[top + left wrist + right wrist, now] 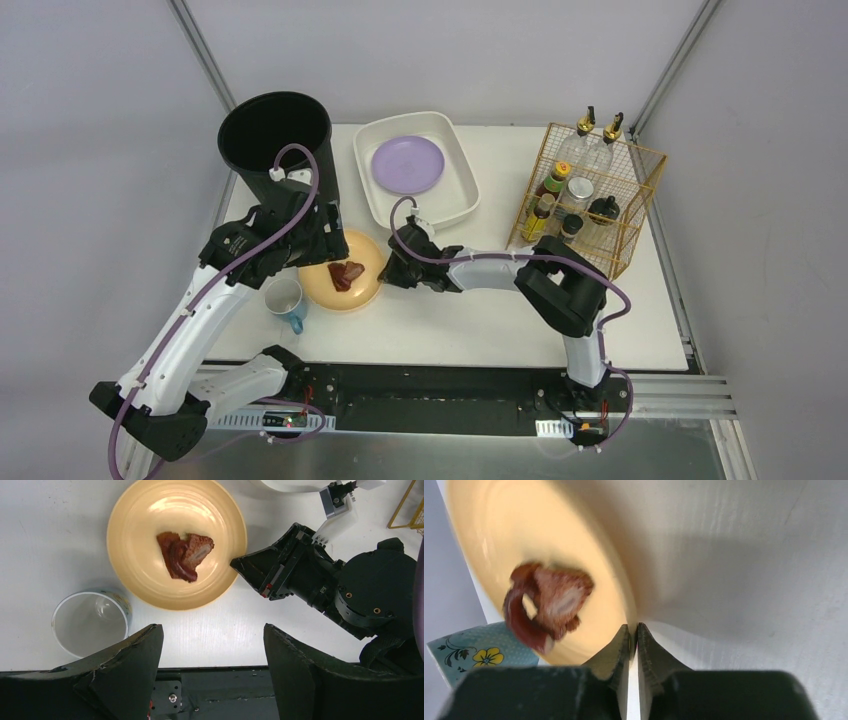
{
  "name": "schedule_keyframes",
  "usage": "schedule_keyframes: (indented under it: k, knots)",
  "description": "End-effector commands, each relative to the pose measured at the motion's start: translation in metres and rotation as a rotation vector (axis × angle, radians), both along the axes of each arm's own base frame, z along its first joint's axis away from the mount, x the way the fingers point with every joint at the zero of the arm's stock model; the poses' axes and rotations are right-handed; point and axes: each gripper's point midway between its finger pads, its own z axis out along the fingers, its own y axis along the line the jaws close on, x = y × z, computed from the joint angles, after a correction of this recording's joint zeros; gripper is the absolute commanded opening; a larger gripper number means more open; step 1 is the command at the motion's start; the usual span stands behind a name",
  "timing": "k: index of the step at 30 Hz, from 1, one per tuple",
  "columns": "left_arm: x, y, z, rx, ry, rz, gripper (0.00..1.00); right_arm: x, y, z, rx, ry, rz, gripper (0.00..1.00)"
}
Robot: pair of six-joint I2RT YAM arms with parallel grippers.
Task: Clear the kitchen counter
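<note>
Right wrist: right arm [480,268] outstretched low, right fingers [616,650] tight on yellow plate [524,530] rim; left fingers [135,665] apart.

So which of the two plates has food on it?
The yellow plate, holding a brown scrap of food; the purple plate in the white basin is bare.

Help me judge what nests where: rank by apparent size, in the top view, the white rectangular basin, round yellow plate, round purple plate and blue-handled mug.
1. white rectangular basin
2. round yellow plate, partly covered
3. round purple plate, only slightly smaller
4. blue-handled mug
</note>
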Motion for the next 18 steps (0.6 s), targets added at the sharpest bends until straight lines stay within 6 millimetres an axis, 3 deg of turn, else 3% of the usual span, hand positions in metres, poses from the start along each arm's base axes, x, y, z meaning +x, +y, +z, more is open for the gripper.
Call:
schedule_keyframes:
  k: [1,3,12,18]
  knots:
    - [-0.005,-0.002,-0.003,0.009,0.018,-0.032,0.75,0.004,-0.012,0.019,-0.013,-0.041,-0.008,0.05]
    - [-0.005,-0.002,-0.003,0.007,0.021,-0.033,0.75,0.002,-0.017,0.018,-0.018,-0.031,-0.007,0.0]
    - [-0.006,-0.008,-0.007,-0.012,0.047,-0.04,0.75,-0.01,-0.051,0.021,-0.058,-0.027,-0.003,0.0]
    - [-0.007,-0.017,-0.021,-0.012,0.112,-0.069,0.75,-0.025,-0.082,0.031,-0.133,-0.034,0.037,0.0]
